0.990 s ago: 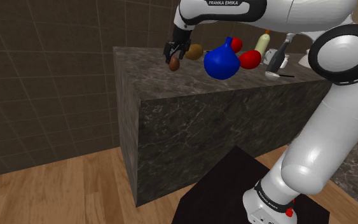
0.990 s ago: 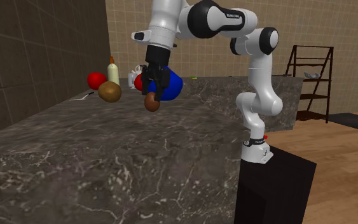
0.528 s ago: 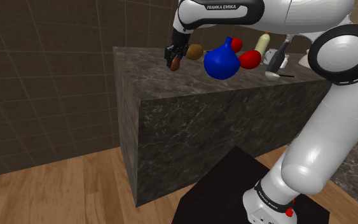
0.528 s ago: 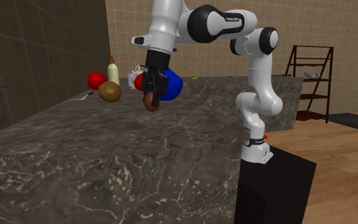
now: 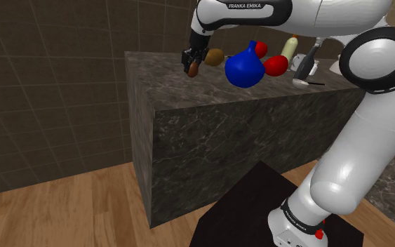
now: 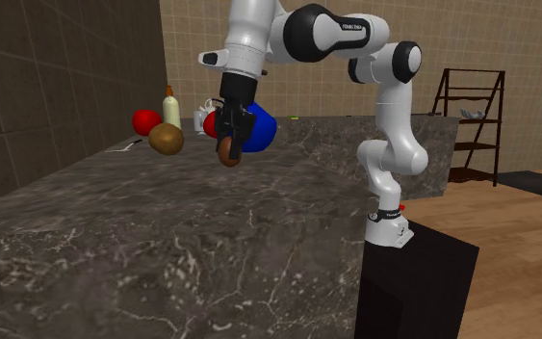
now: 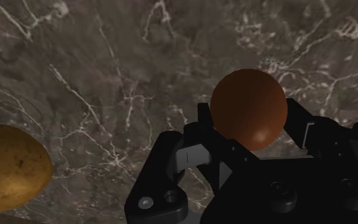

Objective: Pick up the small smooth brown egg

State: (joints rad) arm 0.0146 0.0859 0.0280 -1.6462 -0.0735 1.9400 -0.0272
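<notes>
The gripper (image 7: 248, 122) is pinching the brown egg (image 7: 248, 102) between its two black fingers, pointing down at the dark marbled countertop (image 7: 107, 76). The egg is sitting at the fingertips, over the counter; contact with the surface cannot be determined. A brown potato (image 6: 166, 140) is lying nearby. A blue vase (image 6: 261, 127) is standing behind the gripper. The white arm (image 6: 307, 29) is arching over from the stand (image 6: 423, 265).
</notes>
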